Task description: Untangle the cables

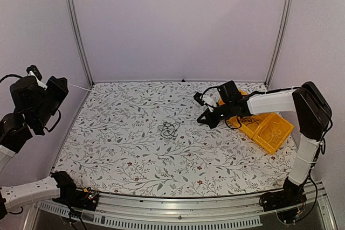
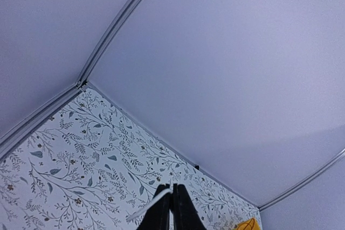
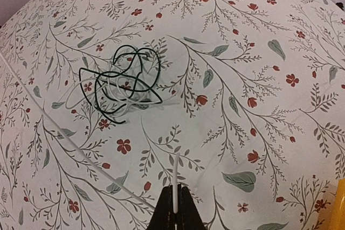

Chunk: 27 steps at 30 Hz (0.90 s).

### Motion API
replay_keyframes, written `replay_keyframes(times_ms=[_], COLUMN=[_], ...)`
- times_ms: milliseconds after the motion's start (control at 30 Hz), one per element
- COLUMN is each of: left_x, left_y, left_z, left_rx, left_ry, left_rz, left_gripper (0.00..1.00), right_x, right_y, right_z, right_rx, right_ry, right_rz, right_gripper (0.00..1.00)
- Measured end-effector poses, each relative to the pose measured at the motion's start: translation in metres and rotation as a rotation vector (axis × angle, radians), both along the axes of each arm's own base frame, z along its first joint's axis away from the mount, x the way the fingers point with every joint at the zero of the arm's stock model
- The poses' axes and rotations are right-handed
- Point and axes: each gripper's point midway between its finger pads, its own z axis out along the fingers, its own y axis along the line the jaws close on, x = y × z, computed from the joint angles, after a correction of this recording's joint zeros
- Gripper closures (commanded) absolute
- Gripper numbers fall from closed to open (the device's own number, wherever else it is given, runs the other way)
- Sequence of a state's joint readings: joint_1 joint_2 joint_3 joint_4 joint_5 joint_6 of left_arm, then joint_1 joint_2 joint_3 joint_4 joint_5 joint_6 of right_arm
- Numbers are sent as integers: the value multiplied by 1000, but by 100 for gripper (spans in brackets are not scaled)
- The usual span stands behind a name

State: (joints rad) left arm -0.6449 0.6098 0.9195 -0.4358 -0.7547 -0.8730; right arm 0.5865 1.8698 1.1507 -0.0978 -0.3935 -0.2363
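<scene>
The cables lie in a small clump of black and whitish loops mid-table, and the cables also show in the right wrist view, up and to the left of the fingers. My right gripper hovers low to the right of the clump. My right gripper is shut on a white cable end that pokes out past the tips. A long white strand runs slantwise from the left edge toward those fingers. My left gripper is raised at the far left. My left gripper is shut on a white cable.
A yellow tray sits at the right, under the right arm's forearm. The floral table cover is bounded by metal frame posts and pale walls at the back and sides.
</scene>
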Motion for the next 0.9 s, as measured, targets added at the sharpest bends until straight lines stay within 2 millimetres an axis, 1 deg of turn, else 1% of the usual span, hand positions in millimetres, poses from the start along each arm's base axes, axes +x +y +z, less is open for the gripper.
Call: replay_keyframes(times_ms=[167,333,400,467,533,633,700,733,800,867,900], left_x=[8,12,19,32,53,86,103,107,108,101,98], left_y=[-3,-9,-22,-45,-80,-152,-203,-231,-287,-340,-361], left_z=[-1,1,0,-1,-7,-28,-44,-51,-57,-56,-54], left_rx=[73,93,83,68,62,94,148,178,231,274,289], left_ry=[25,20,11,-3,-1,43,80,90,82,45,25], left_rz=[14,-7,-54,-132,-241,-457,-597,-672,-828,-976,-1033], left_gripper=[100,100,100,100,100,100,100,100,100,100,100], right_x=[8,33,41,45,49,52,52,50,47,43,41], right_y=[-28,-66,-83,-95,-107,-119,-129,-134,-149,-168,-180], right_z=[16,34,38,44,57,92,120,132,153,164,168], right_rx=[-14,-2,-6,-22,-35,-33,-29,-28,-35,-53,-70], right_ry=[-72,-125,-123,-121,-126,-176,-224,-246,-285,-302,-307], right_rz=[-22,-91,-121,-139,-153,-165,-178,-183,-201,-231,-251], right_gripper=[100,100,100,100,100,100,100,100,100,100,100])
